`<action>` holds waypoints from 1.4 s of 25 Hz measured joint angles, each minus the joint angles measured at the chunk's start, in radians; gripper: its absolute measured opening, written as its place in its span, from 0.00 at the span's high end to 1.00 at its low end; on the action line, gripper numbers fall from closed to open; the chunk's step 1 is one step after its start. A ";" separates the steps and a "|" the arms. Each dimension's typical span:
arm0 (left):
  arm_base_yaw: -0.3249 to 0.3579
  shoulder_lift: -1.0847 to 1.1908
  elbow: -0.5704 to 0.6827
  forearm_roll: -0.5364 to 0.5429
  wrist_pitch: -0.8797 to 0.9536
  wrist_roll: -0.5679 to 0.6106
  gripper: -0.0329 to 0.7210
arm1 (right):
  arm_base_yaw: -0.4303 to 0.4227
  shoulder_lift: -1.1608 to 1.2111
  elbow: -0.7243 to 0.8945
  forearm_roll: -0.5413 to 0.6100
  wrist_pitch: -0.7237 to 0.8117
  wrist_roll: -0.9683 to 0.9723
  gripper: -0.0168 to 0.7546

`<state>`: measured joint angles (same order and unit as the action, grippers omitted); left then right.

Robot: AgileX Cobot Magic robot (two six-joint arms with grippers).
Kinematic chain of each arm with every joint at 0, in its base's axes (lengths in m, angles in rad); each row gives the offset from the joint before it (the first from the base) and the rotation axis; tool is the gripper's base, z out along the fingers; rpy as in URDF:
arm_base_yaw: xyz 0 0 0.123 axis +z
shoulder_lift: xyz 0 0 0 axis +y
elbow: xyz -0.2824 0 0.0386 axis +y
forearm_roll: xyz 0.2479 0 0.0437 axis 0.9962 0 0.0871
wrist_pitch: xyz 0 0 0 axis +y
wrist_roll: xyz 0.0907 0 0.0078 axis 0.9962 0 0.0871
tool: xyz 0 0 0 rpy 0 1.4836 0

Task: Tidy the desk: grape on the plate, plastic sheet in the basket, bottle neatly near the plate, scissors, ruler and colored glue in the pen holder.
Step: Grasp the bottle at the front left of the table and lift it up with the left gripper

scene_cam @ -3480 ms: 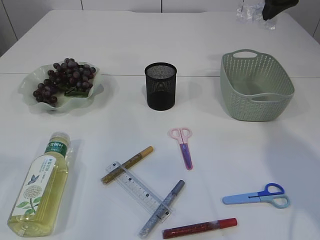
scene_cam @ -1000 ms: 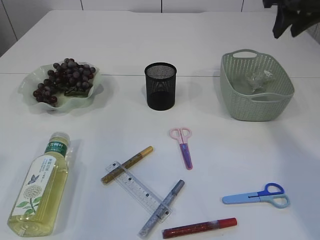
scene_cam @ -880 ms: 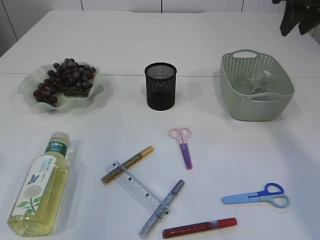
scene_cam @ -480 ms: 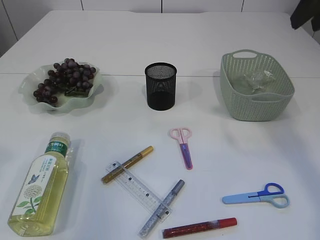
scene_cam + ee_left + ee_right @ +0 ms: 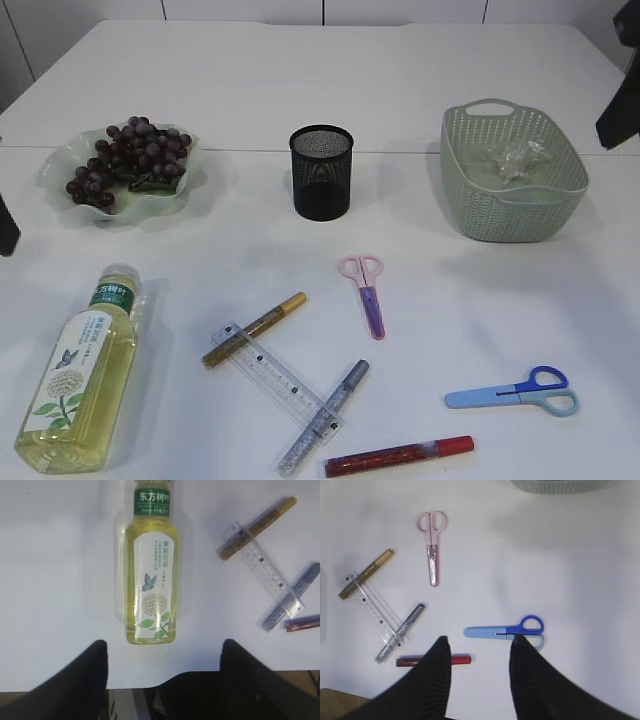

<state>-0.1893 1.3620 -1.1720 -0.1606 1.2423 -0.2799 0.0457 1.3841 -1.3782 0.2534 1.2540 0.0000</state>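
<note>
The grape bunch (image 5: 130, 160) lies on the green plate (image 5: 60, 190). The crumpled plastic sheet (image 5: 517, 157) lies in the green basket (image 5: 512, 205). The bottle (image 5: 80, 375) lies on its side at the front left; the left wrist view shows it (image 5: 150, 580) just ahead of my open, empty left gripper (image 5: 164, 642). Pink scissors (image 5: 367, 292), blue scissors (image 5: 515, 392), the ruler (image 5: 275, 382) and gold (image 5: 256, 328), silver (image 5: 325, 415) and red glue (image 5: 400, 456) lie on the table. My open, empty right gripper (image 5: 480, 637) hovers over the blue scissors (image 5: 502, 630).
The black mesh pen holder (image 5: 321, 172) stands upright at mid table between plate and basket. The ruler lies across the gold and silver glue sticks. A dark part of the left arm (image 5: 6, 225) shows at the left edge and of the right arm (image 5: 620, 115) at the right edge.
The right gripper let the plastic sheet go into the basket, then moved off to the right edge of the view. The left arm has come into view at the left edge.
</note>
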 joint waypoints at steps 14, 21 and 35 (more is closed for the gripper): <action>-0.109 0.310 0.000 0.089 -0.127 -0.136 0.17 | 0.000 -0.056 0.031 0.029 -0.002 -0.017 0.56; -0.109 0.438 -0.085 0.106 -0.150 -0.140 0.17 | 0.000 -0.056 0.031 0.031 -0.002 -0.028 0.56; -0.109 0.552 -0.102 0.141 -0.134 -0.142 0.17 | 0.000 -0.056 0.031 0.031 -0.004 -0.041 0.56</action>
<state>-0.2984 1.9135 -1.2737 -0.0191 1.1088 -0.4218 0.0457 1.3286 -1.3477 0.2849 1.2505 -0.0406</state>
